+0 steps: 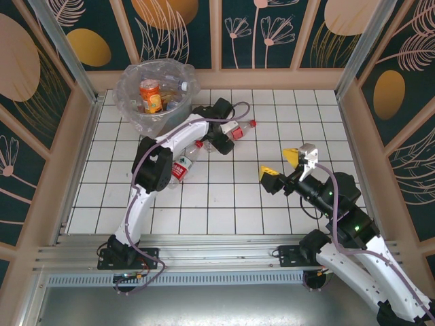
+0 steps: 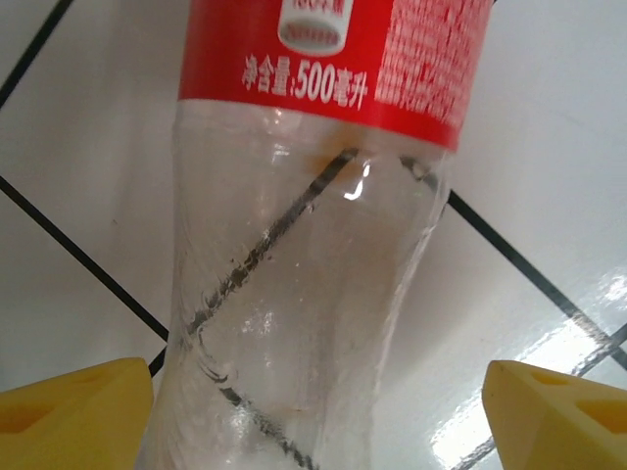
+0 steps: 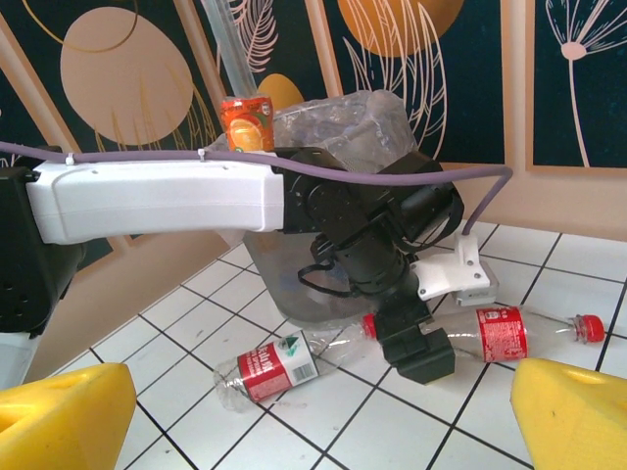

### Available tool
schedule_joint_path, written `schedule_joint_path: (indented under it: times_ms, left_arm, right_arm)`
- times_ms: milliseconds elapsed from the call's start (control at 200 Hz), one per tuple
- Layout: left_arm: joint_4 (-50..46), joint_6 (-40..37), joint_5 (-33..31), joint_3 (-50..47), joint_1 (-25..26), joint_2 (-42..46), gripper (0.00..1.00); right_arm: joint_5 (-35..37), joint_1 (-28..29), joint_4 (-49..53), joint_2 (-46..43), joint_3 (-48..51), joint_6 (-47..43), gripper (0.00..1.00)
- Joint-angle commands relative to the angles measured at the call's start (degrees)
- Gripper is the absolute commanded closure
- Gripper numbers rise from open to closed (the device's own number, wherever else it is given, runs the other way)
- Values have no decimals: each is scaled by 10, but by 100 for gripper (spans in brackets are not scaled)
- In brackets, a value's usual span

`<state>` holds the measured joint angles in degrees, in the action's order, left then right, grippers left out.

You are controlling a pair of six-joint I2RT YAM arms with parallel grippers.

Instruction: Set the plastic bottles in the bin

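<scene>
White-tiled worktop had two plastic bottles left near centre, some already in the bin at 11 o'clock, left fingers spread around the red-label bottle, right fingers spread, empty.

- Bottle: clear glossy plastic, ribbed, with a smooth red label.
- Table tiles: white, glossy, showing bright glare.
- Bin: crinkled, shiny clear plastic liner.
- Rail, bottom of the top view: brushed metal.

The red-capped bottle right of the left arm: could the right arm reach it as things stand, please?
Probably yes: only bare tiles lie between the open right fingers and the red-capped bottle.
</scene>
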<state>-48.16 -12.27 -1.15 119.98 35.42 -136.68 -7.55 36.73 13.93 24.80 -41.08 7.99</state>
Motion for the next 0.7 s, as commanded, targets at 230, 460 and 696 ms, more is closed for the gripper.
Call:
schedule_joint_path:
  times_ms: [230, 460, 696]
  left_arm:
    - [7, 4, -10, -11, 0, -19, 25]
    - [6, 8, 1, -12, 0, -25, 25]
    - [6, 22, 26, -8, 0, -26, 39]
  right_arm:
    - [-12, -4, -3, 5, 2, 10, 1]
    - [-12, -5, -3, 5, 1, 10, 1]
    - [-12, -5, -3, 4, 1, 11, 1]
